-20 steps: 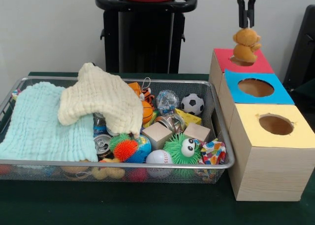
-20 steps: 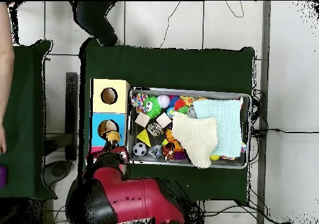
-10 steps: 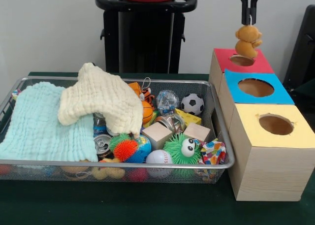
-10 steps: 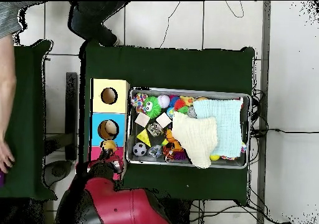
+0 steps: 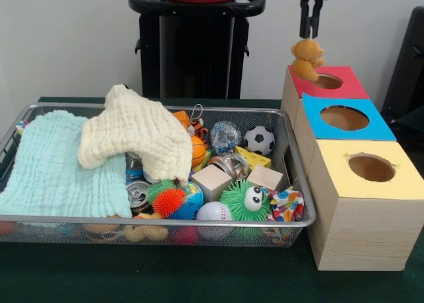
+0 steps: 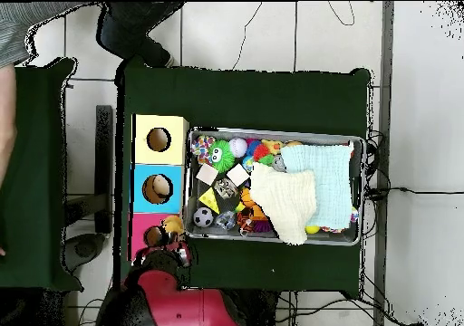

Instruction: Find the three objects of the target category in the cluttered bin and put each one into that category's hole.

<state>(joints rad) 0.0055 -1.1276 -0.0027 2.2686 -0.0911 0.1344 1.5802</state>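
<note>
Front view: we see the gripper (image 5: 309, 28) entering at the top edge, the arm above it cut off. Its two fingers are pinched on a thin loop, from which the small orange plush toy (image 5: 306, 58) hangs. The toy hangs at the left edge of the red-topped box (image 5: 344, 84), partly covering the left rim of its hole; we cannot tell whether it touches the box. The blue-topped box (image 5: 368, 125) and yellow-topped box (image 5: 397, 183) follow towards the camera. In the wire bin (image 5: 291, 150) a cream cloth (image 5: 136, 130) and a pale green cloth (image 5: 56, 167) hide much of the clutter.

Overhead view: the plush toy (image 6: 172, 223) shows beside the red hole; the gripper is hard to make out against the arm (image 6: 177, 295).
</note>
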